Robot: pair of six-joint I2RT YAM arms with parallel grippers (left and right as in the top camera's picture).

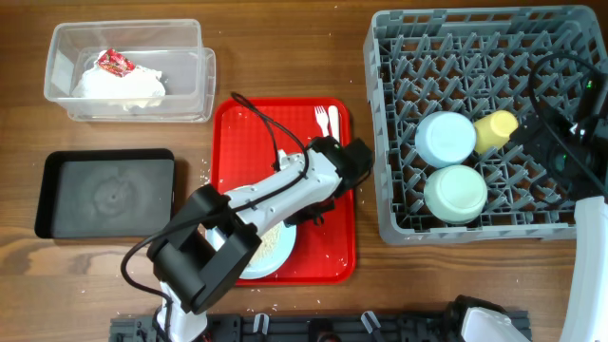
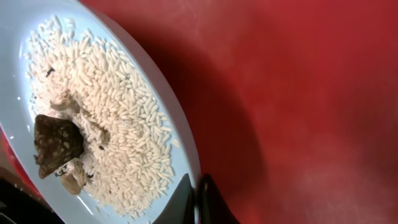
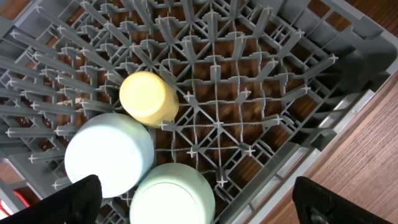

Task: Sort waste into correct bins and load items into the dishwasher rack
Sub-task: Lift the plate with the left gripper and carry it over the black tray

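Plate [image 2: 15, 25] rim is what my left gripper [image 2: 197, 196] has, its two dark fingers pressed together on the thin light blue edge, while the plate lies flat on the red tray [image 2: 298, 93]. The load worries me most: a heap of pale, rice-like grains [image 2: 118, 106], loose and dry-looking, with a dark brown, lumpy scrap [image 2: 56, 143] sitting among them. The plate looks smooth and glossy, so a one-sided pinch on a narrow lip could let it pivot or slide out once its weight hangs from that edge. Any tilt on the way would send grains over the shallow rim onto the tray or the wooden table, and the scrap could roll after them. I judge the food belongs in the black tray [image 1: 104, 195], which is low-walled and well apart to the left, so a fast tip could overshoot it. The clear tub [image 1: 57, 57] already holds crumpled white napkins [image 1: 123, 84] and a red-and-white wrapper [image 1: 114, 63]. My right gripper [image 3: 199, 202] hangs spread wide over the grey rack [image 1: 380, 123], whose stiff pegs hold the blue bowl [image 1: 446, 139], the pale green bowl [image 1: 455, 193] and the yellow cup [image 1: 496, 130]. A white fork and spoon [image 1: 327, 120] lie on the tray's far edge.
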